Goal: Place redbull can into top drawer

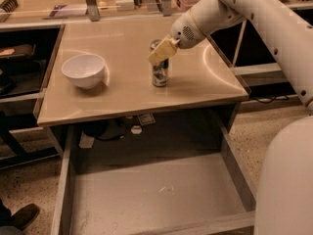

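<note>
The redbull can (160, 75) stands upright on the beige tabletop (122, 38), right of centre. My gripper (162, 51) reaches in from the upper right and sits at the can's upper half, with its pale yellow tip covering the can's top on the near side. The can's base rests on the table. The top drawer (156, 197) is pulled out wide below the table's front edge. Its flat grey bottom is bare apart from a few small items at the back.
A white bowl (84, 70) sits on the left of the tabletop. My white arm (274, 23) crosses the upper right and my body (288, 180) fills the lower right. Shelves and clutter stand behind the table. A shoe (19, 215) shows at the lower left floor.
</note>
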You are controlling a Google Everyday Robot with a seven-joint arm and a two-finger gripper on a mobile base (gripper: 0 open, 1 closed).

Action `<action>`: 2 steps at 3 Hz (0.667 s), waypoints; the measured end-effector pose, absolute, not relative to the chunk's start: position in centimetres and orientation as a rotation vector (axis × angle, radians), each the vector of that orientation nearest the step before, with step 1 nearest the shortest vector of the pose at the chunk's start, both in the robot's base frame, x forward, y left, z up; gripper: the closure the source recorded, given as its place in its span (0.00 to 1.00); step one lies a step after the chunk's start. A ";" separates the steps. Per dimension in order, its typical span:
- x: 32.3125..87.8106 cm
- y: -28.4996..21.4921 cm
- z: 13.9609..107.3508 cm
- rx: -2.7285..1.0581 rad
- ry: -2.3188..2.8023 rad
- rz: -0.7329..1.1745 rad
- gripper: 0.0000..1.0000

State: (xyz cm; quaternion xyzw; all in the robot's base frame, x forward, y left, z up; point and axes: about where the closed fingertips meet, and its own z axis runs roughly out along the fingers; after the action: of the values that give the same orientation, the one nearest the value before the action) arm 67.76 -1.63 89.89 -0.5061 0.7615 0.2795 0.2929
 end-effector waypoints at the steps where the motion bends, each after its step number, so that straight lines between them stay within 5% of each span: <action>1: 65.6 -2.4 90.0 -1.349 2.049 0.731 1.00; 2: 61.1 -4.3 91.5 -1.269 2.090 0.690 1.00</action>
State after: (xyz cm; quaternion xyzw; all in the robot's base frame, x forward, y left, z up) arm 61.09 -4.33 91.45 -0.4772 0.7857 0.2593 0.2960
